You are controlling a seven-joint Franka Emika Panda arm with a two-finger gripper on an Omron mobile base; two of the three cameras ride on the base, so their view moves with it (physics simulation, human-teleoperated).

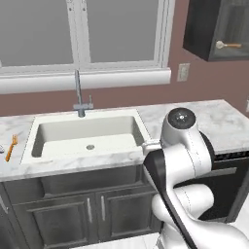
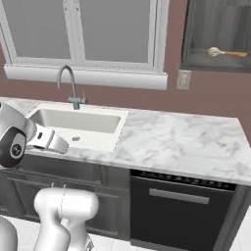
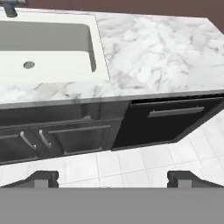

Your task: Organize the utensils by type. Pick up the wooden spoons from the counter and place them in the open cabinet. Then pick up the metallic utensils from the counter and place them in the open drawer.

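One wooden spoon [image 1: 228, 45] [image 2: 226, 52] lies on the shelf of the open cabinet [image 1: 202, 29] [image 2: 196, 61], high on the right wall. An orange-handled utensil [image 1: 10, 147] rests on the marble counter [image 1: 214, 121] [image 2: 176, 142] [image 3: 153, 48], left of the sink. A pale silver piece [image 1: 1, 149] peeks in at the frame's left edge beside it. In the hand view my gripper [image 3: 113, 179] is open with nothing between its fingertips [image 3: 43, 177]. It hangs in front of the counter, over the tiled floor. The open drawer is out of view.
A white sink [image 1: 87, 133] [image 2: 78, 122] [image 3: 43, 43] with a tall faucet [image 1: 79, 95] [image 2: 71, 86] sits under the window. Below the counter are dark cabinet doors [image 1: 73, 214] [image 3: 52, 138] and a black dishwasher [image 2: 181, 215] [image 3: 170, 118].
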